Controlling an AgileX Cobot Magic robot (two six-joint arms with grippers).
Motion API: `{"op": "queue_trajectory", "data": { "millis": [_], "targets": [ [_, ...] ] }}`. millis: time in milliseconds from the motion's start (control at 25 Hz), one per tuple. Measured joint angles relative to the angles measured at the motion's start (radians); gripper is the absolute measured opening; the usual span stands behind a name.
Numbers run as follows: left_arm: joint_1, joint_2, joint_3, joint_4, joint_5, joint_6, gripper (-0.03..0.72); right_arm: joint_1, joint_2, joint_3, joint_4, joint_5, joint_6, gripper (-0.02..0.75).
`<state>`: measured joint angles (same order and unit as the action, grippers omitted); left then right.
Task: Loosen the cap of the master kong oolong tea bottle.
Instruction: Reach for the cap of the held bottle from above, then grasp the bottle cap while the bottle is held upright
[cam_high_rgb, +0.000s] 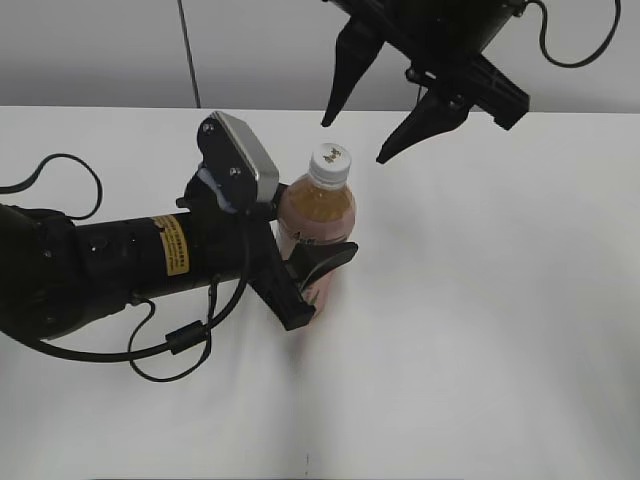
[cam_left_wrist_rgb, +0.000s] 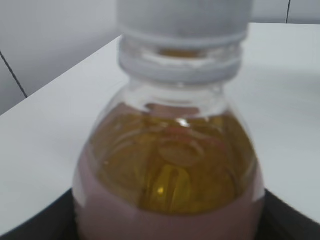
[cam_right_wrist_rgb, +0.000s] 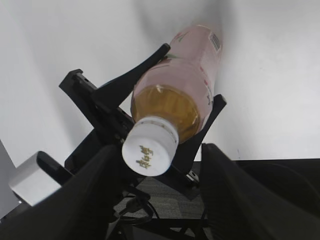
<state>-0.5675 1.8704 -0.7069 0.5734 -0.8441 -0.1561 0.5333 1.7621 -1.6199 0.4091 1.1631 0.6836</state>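
Upright near the middle of the exterior frame, the slim clear plastic bottle of amber tea with a pink label stands on the white desk. Reaching in from the left edge, the left pincer is clamped around its labelled body. Its small round white screw cap sits just below the right pincer, which hangs at the upper right, spread wide, fingers apart from the cap.
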Motion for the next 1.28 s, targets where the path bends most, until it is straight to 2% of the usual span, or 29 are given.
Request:
{"op": "queue_trajectory", "data": {
  "millis": [440, 920, 1280],
  "targets": [
    [0.000, 0.000, 0.000, 0.001, 0.000, 0.009, 0.437, 0.042, 0.042, 0.000, 0.015, -0.014, 0.028, 0.403],
    [0.000, 0.000, 0.000, 0.009, 0.000, 0.014, 0.437, 0.042, 0.050, 0.000, 0.005, -0.031, 0.048, 0.401],
    [0.000, 0.000, 0.000, 0.009, 0.000, 0.015, 0.438, 0.042, 0.050, 0.000, -0.023, -0.028, 0.053, 0.306]
  ]
}}
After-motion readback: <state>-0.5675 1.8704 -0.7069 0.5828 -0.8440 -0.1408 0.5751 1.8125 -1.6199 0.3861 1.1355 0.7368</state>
